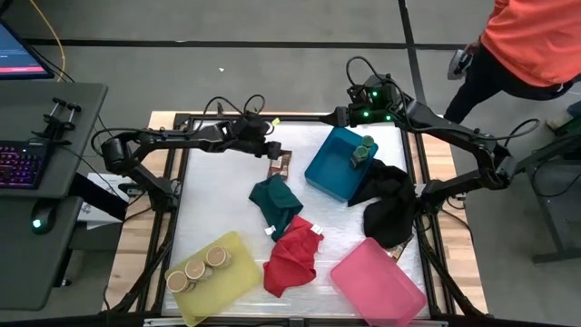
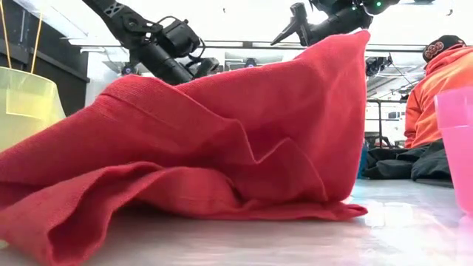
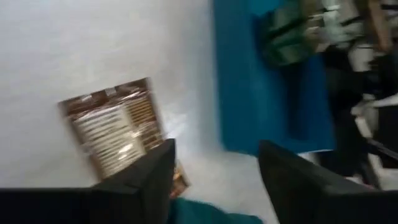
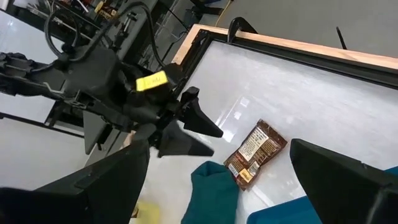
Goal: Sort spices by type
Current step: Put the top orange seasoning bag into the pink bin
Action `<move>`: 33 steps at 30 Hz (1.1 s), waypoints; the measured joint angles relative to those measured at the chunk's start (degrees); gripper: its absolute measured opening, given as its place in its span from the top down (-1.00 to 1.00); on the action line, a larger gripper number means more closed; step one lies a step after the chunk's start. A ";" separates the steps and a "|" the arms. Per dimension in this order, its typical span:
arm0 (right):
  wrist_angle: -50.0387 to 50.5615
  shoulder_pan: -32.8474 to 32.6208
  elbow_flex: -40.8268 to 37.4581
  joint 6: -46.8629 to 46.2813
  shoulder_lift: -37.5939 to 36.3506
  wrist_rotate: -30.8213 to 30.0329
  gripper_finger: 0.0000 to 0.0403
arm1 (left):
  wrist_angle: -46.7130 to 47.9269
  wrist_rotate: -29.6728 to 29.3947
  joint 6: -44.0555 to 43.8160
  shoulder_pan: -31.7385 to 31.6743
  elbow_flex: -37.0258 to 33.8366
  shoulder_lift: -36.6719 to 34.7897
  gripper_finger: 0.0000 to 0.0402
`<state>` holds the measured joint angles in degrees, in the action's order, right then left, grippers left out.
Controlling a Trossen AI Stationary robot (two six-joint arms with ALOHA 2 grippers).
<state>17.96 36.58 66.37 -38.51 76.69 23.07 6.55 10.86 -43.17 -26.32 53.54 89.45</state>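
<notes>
Left hand [image 4: 186, 124], fingers spread, hovers over the brown packet [image 4: 255, 152] on the far bench beside the blue tray [image 1: 338, 168], leaving it unsorted, while tan-lidded jars [image 1: 195, 268] already fill the yellow tray [image 1: 238, 272].

A yellow tray [image 1: 238, 270] sits at the table's [image 1: 209, 195] front-left corner, a pink tray [image 1: 379, 283] at the front-right, a blue tray [image 1: 332, 169] toward the back edge. A green cloth [image 1: 275, 201] and red cloth [image 1: 290, 257] lie mid-table, a black cloth [image 1: 388, 204] by the right edge. A person in orange [image 1: 536, 41] stands beyond the back-right corner
</notes>
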 joint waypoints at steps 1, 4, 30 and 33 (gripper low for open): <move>0.00 0.00 0.00 0.08 0.00 0.00 -0.90 | -1.06 0.81 0.55 0.03 0.03 0.00 -0.17; 0.00 0.00 0.00 0.54 0.00 0.00 -0.90 | -0.79 1.29 2.12 0.24 0.90 0.06 -0.42; -0.08 2.19 0.00 1.06 0.00 -0.37 -0.90 | 25.73 -15.92 -7.57 4.46 19.69 18.96 -0.62; -0.07 2.19 0.00 1.06 0.00 -0.37 -0.90 | 25.23 -16.40 -7.30 4.44 19.69 20.49 -0.62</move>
<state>17.89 38.76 66.37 -37.45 76.69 22.70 31.78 -5.54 -50.46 -21.88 73.23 109.94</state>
